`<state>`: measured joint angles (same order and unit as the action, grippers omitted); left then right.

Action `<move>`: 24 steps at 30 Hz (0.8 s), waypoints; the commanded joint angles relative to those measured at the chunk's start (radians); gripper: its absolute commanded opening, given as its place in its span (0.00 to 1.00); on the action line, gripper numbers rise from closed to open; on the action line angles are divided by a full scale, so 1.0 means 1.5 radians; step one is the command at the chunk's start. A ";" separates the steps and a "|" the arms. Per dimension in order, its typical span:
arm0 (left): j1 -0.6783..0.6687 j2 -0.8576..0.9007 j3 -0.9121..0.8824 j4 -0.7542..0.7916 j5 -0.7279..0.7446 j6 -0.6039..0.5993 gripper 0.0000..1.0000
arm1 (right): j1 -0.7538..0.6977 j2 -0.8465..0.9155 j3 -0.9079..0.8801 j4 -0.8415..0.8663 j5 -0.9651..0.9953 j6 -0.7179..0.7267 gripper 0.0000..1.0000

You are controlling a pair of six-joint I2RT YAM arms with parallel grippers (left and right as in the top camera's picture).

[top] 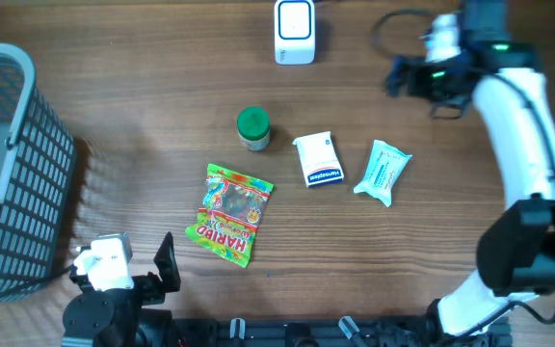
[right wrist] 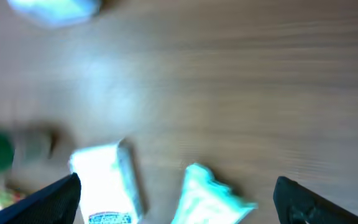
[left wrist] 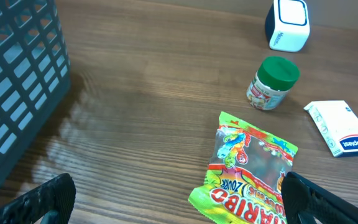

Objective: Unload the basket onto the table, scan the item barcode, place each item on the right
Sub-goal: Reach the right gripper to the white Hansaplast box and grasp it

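Right gripper (top: 394, 77) spread wide, nothing between fingers, hovers at 1 o'clock over table (top: 143, 87), just right of scanner (top: 295, 31). Scanner stands at 12 o'clock edge. Right wrist view blurred. Left gripper (top: 167, 262) also wide open and empty, low at 7 o'clock. Four items lie mid-table, none held: green-lidded jar (top: 252, 127) near centre; white box (top: 318, 159) at jar's 4 o'clock; tissue pack (top: 383, 172) at box's 3 o'clock; Haribo bag (top: 229, 214) at jar's 6 o'clock. Dark basket (top: 8, 173) at 9 o'clock edge.
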<state>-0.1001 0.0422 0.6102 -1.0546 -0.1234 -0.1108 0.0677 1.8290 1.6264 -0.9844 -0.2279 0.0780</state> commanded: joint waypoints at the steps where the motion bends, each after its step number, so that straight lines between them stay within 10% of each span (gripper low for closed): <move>1: -0.005 -0.002 -0.003 0.002 -0.006 -0.002 1.00 | 0.093 0.034 0.000 -0.017 0.039 -0.087 1.00; 24: -0.005 -0.002 -0.003 0.002 -0.006 -0.002 1.00 | 0.257 0.235 0.000 0.010 0.097 -0.049 1.00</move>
<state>-0.1001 0.0422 0.6102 -1.0546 -0.1234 -0.1108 0.4431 2.1300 1.6264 -0.9817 -0.1238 -0.0277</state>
